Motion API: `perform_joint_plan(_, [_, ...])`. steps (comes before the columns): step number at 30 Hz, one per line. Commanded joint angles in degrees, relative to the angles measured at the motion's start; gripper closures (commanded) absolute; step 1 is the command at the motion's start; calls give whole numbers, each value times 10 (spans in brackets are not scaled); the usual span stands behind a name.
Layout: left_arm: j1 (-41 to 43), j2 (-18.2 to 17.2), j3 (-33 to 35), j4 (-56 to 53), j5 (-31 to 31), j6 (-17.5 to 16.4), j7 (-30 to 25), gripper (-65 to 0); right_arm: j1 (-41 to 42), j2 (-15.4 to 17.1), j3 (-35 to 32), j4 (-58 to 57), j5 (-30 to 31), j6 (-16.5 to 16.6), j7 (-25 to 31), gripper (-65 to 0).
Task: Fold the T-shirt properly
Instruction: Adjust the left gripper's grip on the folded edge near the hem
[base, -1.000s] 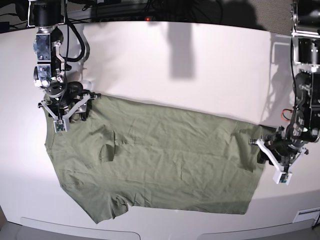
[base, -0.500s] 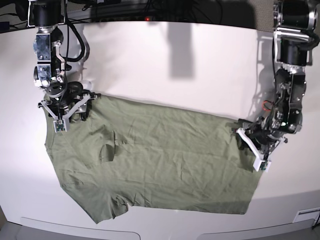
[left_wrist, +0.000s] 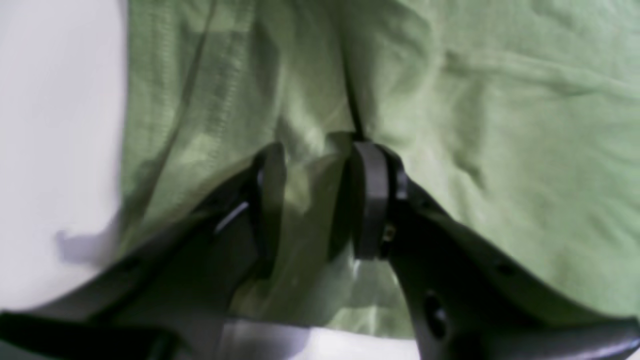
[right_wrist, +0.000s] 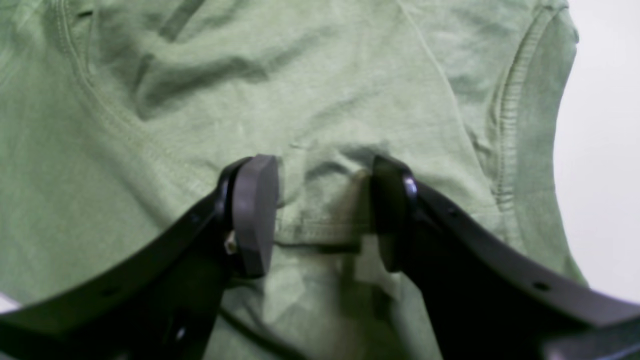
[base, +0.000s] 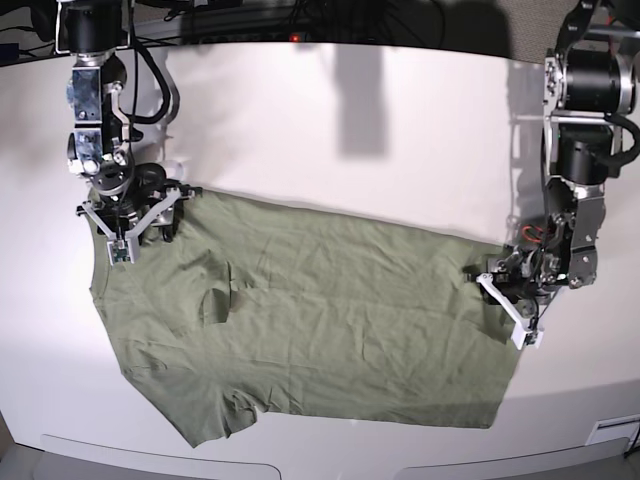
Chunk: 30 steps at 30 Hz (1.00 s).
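My olive T-shirt (base: 310, 320) flat on white desk (base: 350, 130), left hand (base: 497, 283) open over its hem, right hand (base: 140, 222) spread over the sleeve, dark cables behind.

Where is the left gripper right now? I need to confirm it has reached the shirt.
In the base view the left gripper is at the right, over the T-shirt's far-right edge; its wrist view shows cloth bunched between the fingers.
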Motion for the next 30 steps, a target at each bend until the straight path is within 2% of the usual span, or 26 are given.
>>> perform_joint_plan(1, [14,-5,1,-2,-8,-11,31,-214,0,5,0,2,-12,2,-25,-310])
perform_joint_plan(7, [79,-25,1,0,-11,-15,17,-214,-2,5,0,2,-12,4,-28,-310])
perform_joint_plan(15, [165,-81,0,82,-12,-14,14,-214,-9,8,0,3,-12,28,-38,-310])
perform_joint_plan(20, [203,-83,0,117,-13,-14,11,-214,-31,24,0,4,-9,31,-38,-310])
perform_joint_plan(25, [190,-80,0,151,-10,-3,3,-214,-39,35,0,7,-8,30,-37,-310])
perform_joint_plan(30, [148,-80,0,242,-2,-1,8,-214,-38,35,0,19,11,30,-36,-310])
